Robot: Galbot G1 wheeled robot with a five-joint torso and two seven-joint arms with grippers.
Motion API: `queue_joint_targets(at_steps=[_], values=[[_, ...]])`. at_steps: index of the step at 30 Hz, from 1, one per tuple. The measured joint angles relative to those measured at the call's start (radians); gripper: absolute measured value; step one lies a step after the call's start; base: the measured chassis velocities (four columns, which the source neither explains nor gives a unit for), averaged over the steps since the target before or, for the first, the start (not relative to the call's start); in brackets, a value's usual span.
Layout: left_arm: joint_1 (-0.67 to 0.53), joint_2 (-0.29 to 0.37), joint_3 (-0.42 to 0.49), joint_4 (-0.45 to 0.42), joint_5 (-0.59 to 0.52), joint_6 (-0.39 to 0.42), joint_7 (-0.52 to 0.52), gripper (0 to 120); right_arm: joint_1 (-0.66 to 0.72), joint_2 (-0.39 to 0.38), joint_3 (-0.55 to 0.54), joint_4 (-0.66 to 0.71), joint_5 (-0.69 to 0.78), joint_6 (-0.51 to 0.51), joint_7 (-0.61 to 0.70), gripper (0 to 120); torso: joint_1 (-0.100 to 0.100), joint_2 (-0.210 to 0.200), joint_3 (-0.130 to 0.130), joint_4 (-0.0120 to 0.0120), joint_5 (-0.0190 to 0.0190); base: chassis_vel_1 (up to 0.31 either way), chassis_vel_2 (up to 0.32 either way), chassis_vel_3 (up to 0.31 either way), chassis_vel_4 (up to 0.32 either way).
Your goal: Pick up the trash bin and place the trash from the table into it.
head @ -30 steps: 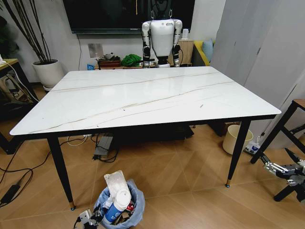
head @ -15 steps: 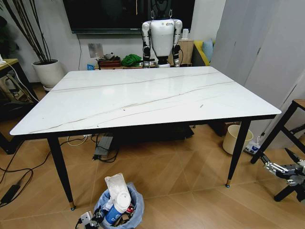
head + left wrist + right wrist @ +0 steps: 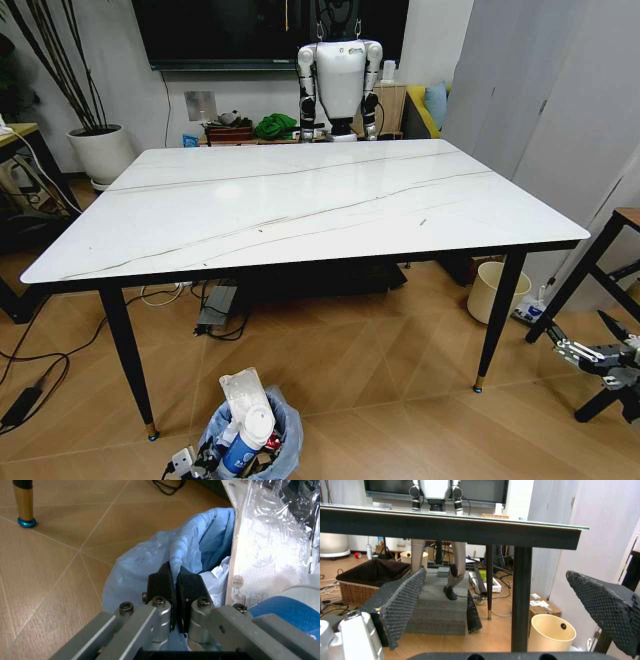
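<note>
The trash bin (image 3: 278, 447), lined with a light blue bag (image 3: 145, 562), stands on the floor in front of the table (image 3: 300, 200). Trash sticks out of it: a clear plastic pack (image 3: 272, 536), crumpled white paper (image 3: 240, 385) and a blue-and-white paper cup (image 3: 247, 435). My left gripper (image 3: 176, 573) is shut on the bag's rim at the bin's near side, low at the left in the head view (image 3: 188, 462). My right gripper (image 3: 592, 352) hangs open over the floor to the right of the table, far from the bin, its two padded fingers (image 3: 400, 603) wide apart.
A plain beige bucket (image 3: 490, 290) stands by the table's front right leg (image 3: 498, 320). Cables and a power strip (image 3: 215, 305) lie under the table. A dark stand (image 3: 600, 270) is at the right and a white robot (image 3: 340, 80) stands behind the table.
The bin and my left gripper have shifted slightly lower in the head view, toward me. The right arm has not moved.
</note>
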Motion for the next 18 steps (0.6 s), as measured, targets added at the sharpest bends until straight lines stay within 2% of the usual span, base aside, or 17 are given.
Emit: queue_joint_targets(at_steps=[18], values=[[-0.035,-0.020,-0.014,0.066,0.021,-0.004,0.002,0,0.000,0.000,0.000,0.000,0.000,0.000,0.000,100,0.000,0.000,0.000,0.0000,0.0001,0.000,0.000,0.000,0.000]])
